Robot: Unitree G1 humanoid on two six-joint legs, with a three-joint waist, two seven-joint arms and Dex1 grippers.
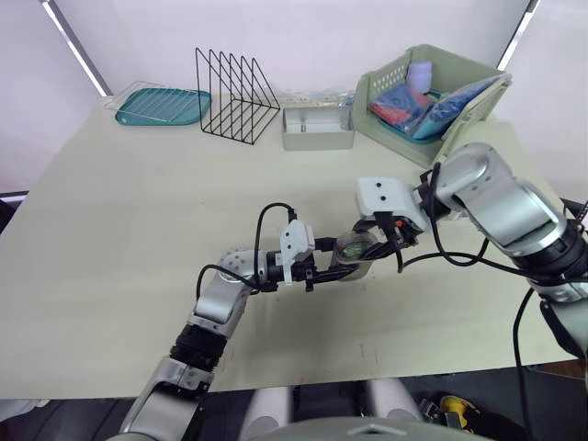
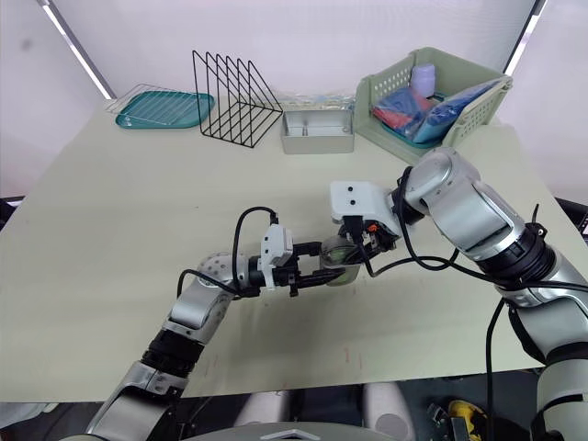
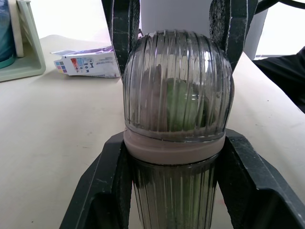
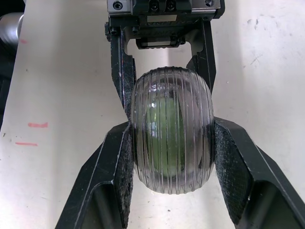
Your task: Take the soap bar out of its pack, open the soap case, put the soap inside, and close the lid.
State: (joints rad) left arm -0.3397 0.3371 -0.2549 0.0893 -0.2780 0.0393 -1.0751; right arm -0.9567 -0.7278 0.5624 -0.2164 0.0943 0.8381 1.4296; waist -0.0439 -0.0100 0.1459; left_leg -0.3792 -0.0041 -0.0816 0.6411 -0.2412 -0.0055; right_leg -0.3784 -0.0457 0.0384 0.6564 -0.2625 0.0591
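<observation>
Where the two grippers meet above the table [image 1: 138, 230], one soap case [image 3: 177, 95], ribbed and clear, is pinched between both pairs of jaws

Item 1: left gripper [image 3: 174, 143], jaws narrowed onto the case's lower body, one black finger [image 3: 102, 191] pressed to each side

Item 2: right gripper [image 4: 171, 129], jaws clamped on the domed lid [image 3: 178, 71], one finger per side, just above the left pair

Item 3: soap bar [image 4: 164, 129], green, one, inside the case and so between both pairs of jaws

Item 4: pale band [image 3: 174, 150], one, at the seam; the lid sits on it with no gap showing

Item 5: soap pack [image 3: 88, 64], one printed carton, flat on the table, well apart from the jaws

Count: grippers two, fingers four, case one, soap one, pack one
</observation>
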